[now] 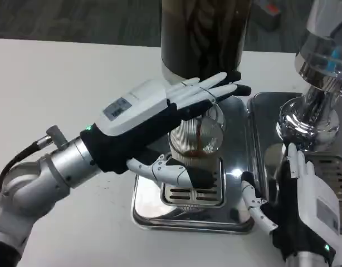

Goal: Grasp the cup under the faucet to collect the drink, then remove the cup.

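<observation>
Cup stands on the drip tray under the dispenser, a thin brown stream running into it; a shallow layer of drink sits at the bottom.

Left hand is at the cup: long fingers lie nearly straight and close together across the far rim side, thumb extends by the near lower wall. Cup stands between the open thumb and fingers, not squeezed, though any contact on the far side is hidden.

Right hand is held over the near left part of a second tray, fingers loosely spread, holding nothing.

Handling judgement: cup is clear, ribbed, thin-walled, probably light plastic. Likely to flex under a hard squeeze. Ribs should help against slip; wet walls would not. Weight will rise as it fills, and the liquid will slosh, so the cup should stay upright on removal. Best hold: mid-wall, thumb opposite the fingers, below the rim and clear of the stream. Fill looks low; collection judged not yet finished.
</observation>
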Controlling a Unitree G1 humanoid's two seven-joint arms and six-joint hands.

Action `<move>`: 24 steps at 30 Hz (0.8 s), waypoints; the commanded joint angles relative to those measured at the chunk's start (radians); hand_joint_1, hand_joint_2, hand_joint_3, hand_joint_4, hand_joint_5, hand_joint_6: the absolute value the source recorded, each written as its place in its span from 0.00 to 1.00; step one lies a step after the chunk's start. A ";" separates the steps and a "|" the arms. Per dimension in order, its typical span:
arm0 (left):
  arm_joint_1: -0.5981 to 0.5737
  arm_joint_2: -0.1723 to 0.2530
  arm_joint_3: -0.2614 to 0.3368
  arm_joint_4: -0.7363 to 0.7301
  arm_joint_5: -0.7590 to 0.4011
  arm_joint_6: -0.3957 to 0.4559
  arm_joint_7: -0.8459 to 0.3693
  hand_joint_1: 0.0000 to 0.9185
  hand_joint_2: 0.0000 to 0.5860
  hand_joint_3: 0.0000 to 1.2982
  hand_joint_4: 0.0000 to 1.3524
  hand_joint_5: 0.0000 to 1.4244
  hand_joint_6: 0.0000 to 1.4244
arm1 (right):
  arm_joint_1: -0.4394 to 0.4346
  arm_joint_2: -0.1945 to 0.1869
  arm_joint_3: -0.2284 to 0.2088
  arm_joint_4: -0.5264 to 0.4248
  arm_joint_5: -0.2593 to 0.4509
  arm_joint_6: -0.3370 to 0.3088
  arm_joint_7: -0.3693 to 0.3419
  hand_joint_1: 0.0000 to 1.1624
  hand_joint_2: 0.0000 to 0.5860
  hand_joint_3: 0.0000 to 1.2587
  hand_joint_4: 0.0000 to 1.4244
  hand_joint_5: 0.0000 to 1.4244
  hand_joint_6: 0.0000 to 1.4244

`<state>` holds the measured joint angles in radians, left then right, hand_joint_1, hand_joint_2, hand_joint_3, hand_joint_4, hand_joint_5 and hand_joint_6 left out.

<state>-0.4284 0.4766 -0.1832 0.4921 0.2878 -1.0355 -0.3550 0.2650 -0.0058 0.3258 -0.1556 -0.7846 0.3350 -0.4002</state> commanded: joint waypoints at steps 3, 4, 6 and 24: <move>0.008 0.013 -0.050 -0.015 0.044 -0.032 0.001 0.00 0.19 0.09 0.00 0.07 0.05 | 0.014 -0.011 -0.058 0.030 0.177 -0.173 0.003 0.37 0.55 0.00 0.00 0.00 0.02; 0.009 0.015 -0.052 -0.014 0.044 -0.032 0.006 0.00 0.19 0.08 0.00 0.07 0.05 | 0.013 -0.017 -0.064 0.042 0.202 -0.207 0.006 0.38 0.54 0.00 0.00 0.00 0.02; 0.008 0.019 -0.055 -0.013 0.045 -0.031 0.015 0.00 0.19 0.08 0.00 0.07 0.05 | 0.009 -0.028 -0.072 0.062 0.238 -0.263 0.015 0.39 0.53 0.00 0.00 0.00 0.01; 0.003 0.047 -0.066 -0.005 0.053 -0.022 0.054 0.00 0.20 0.09 0.00 0.08 0.04 | -0.119 -0.062 -0.114 0.212 0.439 -0.428 0.183 0.51 0.34 0.00 0.00 0.00 0.00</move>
<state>-0.4286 0.5238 -0.2175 0.4923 0.2940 -1.0355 -0.2817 0.1782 -0.0643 0.2038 0.0357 -0.3625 -0.0906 -0.2641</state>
